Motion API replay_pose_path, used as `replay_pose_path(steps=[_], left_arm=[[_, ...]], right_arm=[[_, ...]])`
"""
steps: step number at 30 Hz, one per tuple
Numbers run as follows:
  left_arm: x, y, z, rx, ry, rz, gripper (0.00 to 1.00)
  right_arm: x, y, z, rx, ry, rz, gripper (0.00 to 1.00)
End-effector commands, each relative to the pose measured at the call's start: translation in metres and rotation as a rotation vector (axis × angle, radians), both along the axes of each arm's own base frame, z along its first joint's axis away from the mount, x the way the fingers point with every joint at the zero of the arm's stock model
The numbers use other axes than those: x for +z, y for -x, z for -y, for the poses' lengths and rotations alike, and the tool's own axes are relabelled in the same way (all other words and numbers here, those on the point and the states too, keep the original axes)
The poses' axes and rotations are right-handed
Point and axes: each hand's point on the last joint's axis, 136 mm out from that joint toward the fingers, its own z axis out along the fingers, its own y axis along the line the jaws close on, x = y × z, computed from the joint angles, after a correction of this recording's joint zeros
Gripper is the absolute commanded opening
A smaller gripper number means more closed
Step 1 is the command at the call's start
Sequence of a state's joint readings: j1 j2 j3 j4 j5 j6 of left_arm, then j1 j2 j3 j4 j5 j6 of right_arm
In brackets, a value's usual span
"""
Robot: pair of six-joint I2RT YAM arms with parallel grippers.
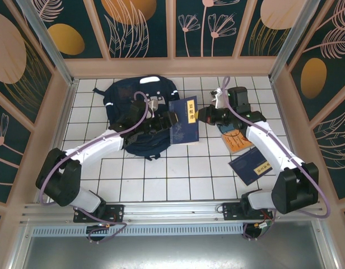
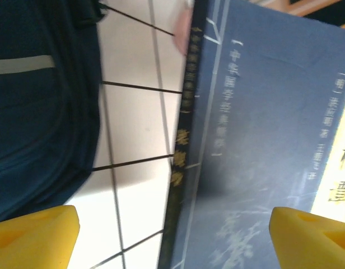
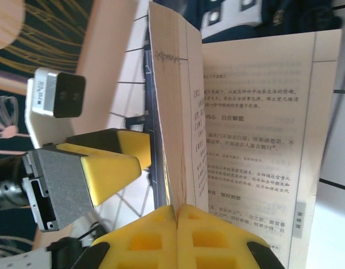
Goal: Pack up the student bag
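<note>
Beside student bag (image 1: 133, 98), at centre of tiled table (image 1: 161, 179): blue book (image 1: 183, 120) standing upright.
Right gripper (image 3: 178, 224) pinched shut on cover and cream pages.
Left gripper (image 2: 173, 235) spread wide, gripping nothing.
Step, likely: regrasp before loading book into bag.
Next: firmer hold on spine, bag mouth opened.
Book: matte paper cover, gold lettering, thin floppy pages.
Bag: soft navy fabric, slumped.

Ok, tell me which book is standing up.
The blue book by the bag, upright, pinched in the right fingers. The other blue book and the tan one lie flat on the tiles.
</note>
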State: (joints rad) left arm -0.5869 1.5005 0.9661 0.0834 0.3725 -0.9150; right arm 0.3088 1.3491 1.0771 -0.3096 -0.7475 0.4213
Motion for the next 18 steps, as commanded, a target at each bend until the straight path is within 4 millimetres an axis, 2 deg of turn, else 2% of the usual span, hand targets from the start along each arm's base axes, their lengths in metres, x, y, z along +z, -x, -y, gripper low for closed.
replay_pose_path(steps=[1, 2, 3, 5, 11, 14, 17, 18], left_arm=[[0.026, 0.001, 0.009, -0.049, 0.109, 0.027, 0.87], [0.018, 0.002, 0.008, -0.046, 0.088, 0.008, 0.87], [0.028, -0.003, 0.010, -0.047, 0.093, 0.025, 0.86], [0.033, -0.003, 0.013, -0.062, 0.122, 0.036, 0.83], [0.080, 0.008, 0.020, -0.121, 0.260, 0.128, 0.46], [0.082, 0.016, 0.016, -0.118, 0.286, 0.133, 0.27], [0.087, 0.017, 0.011, -0.100, 0.288, 0.140, 0.04], [0.089, 0.016, 0.009, -0.083, 0.284, 0.142, 0.01]], right_arm=[[0.042, 0.005, -0.019, 0.128, -0.161, 0.057, 0.00], [0.043, 0.005, -0.020, 0.138, -0.170, 0.052, 0.00], [0.044, 0.005, -0.021, 0.143, -0.174, 0.047, 0.00], [0.043, 0.003, -0.021, 0.145, -0.171, 0.042, 0.00], [0.024, -0.011, -0.014, 0.087, -0.110, 0.000, 0.03], [0.014, -0.017, -0.010, 0.057, -0.100, -0.030, 0.07], [0.012, -0.022, -0.007, 0.017, -0.091, -0.031, 0.20], [0.010, -0.027, -0.002, -0.028, -0.069, -0.031, 0.30]])
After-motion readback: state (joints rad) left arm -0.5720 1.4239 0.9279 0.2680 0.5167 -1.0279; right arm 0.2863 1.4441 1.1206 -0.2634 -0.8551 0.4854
